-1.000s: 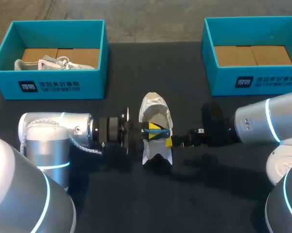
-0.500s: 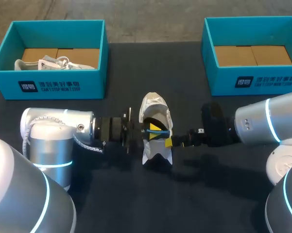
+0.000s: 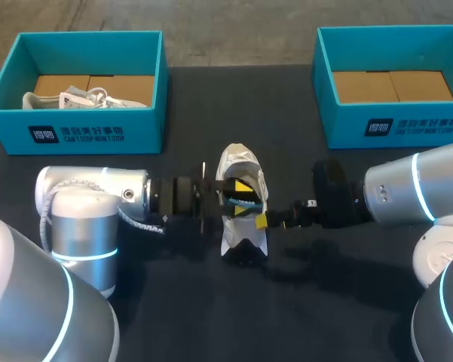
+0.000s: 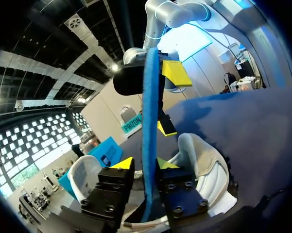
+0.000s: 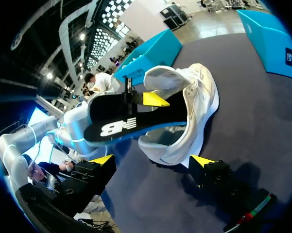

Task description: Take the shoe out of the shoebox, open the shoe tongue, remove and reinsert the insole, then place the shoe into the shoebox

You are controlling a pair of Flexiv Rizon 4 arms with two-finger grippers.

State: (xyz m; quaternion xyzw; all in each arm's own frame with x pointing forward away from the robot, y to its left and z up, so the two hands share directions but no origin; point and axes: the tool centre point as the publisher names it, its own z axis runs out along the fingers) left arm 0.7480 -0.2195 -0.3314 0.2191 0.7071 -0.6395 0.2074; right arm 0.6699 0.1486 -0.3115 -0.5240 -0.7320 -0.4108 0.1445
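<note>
Soft, even light from above. The black cloth table [image 3: 211, 317] looks dim; white fabric shoe [image 3: 237, 162] looks bright w/ a small soft shadow. Shiny silver right arm [image 3: 407, 192] has glare

head: fixed, high behind robot, looking down on worktop [image 3: 211, 324] | left wrist: close, along left claw [image 4: 143, 164] toward shoe [image 4: 204, 165] | right wrist: close, along right claw [image 5: 153, 160], facing opposite side | shared by all: shoe, insole [image 4: 149, 121]

A dark cloth-covered table [image 3: 211, 317] carries one open teal cardboard shoebox [image 3: 83, 134] at its far left, a second teal shoebox [image 3: 399, 124] at its far right, and a white fabric sneaker [image 3: 241, 240] near the middle.
</note>
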